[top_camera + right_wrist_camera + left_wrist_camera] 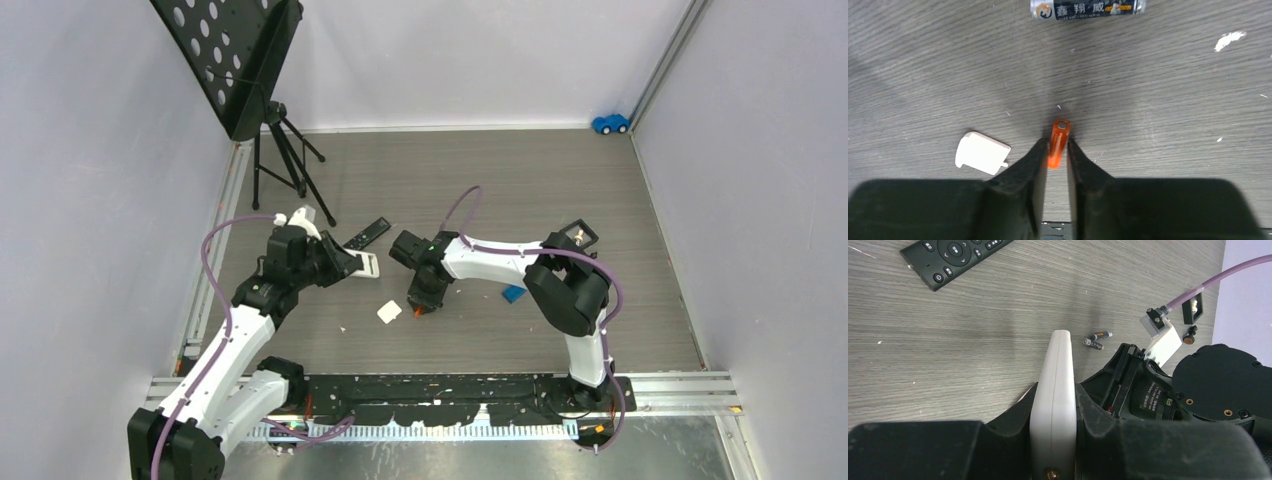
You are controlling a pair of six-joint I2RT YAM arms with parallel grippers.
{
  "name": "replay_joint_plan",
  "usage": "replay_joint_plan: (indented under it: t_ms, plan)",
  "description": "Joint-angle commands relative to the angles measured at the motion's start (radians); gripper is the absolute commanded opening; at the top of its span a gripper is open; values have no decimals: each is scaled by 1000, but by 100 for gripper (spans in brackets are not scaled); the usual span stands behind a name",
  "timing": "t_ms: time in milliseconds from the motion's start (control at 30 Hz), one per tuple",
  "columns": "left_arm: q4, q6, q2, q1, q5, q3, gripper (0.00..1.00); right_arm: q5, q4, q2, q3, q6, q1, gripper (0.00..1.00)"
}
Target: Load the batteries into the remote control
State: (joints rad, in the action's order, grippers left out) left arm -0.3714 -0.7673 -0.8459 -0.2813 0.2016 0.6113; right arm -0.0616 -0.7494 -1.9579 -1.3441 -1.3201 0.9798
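My left gripper (pixel 345 262) is shut on a white remote control (pixel 366 265) and holds it on its long edge; in the left wrist view the remote (pixel 1055 370) stands squeezed between the two fingers of that gripper (pixel 1054 395). My right gripper (pixel 421 303) points down at the table, shut on an orange battery (pixel 1058 140) that pokes out past the fingertips of that gripper (pixel 1055 146). A dark battery with silver ends (pixel 1088 8) lies just ahead of it. Two dark batteries (pixel 1096 339) lie beyond the remote's tip. No green battery shows.
A white battery cover (pixel 389 312) lies left of my right gripper, also in the right wrist view (pixel 982 152). A black remote (pixel 367 233) lies behind the white one. A blue block (pixel 513 294) sits under the right arm. A music stand (pixel 272 130) stands back left, a toy car (pixel 610 123) back right.
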Motion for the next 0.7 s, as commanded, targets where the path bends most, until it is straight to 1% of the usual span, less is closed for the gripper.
replay_joint_plan:
  t_ms: [0, 67, 100, 133, 267, 333, 433, 567, 667]
  plan:
    - [22, 29, 24, 1, 20, 33, 0, -42, -14, -19, -17, -12, 0, 18]
    - [36, 31, 24, 1, 63, 31, 0, -64, -17, -5, -17, 10, 0, 6]
    - [49, 31, 24, 1, 94, 29, 0, -79, -22, 8, -19, 23, 0, 2]
    - [66, 31, 24, 1, 128, 26, 0, -110, -30, 24, -18, 40, 0, 1]
    - [153, 4, 9, 1, 285, 6, 0, -187, -14, 167, 15, 107, 0, 0]
    - [221, -33, -12, 1, 353, -6, 0, -179, 23, 249, 45, 150, 0, 0]
    - [320, -117, -27, 1, 449, -21, 0, -126, 77, 373, 93, 227, 0, 0]
    - [391, -187, -33, 1, 506, -30, 0, -62, 167, 571, 166, 332, 2, 0]
    - [389, -210, -50, 1, 535, -19, 0, -49, 171, 650, 153, 395, 2, 3]
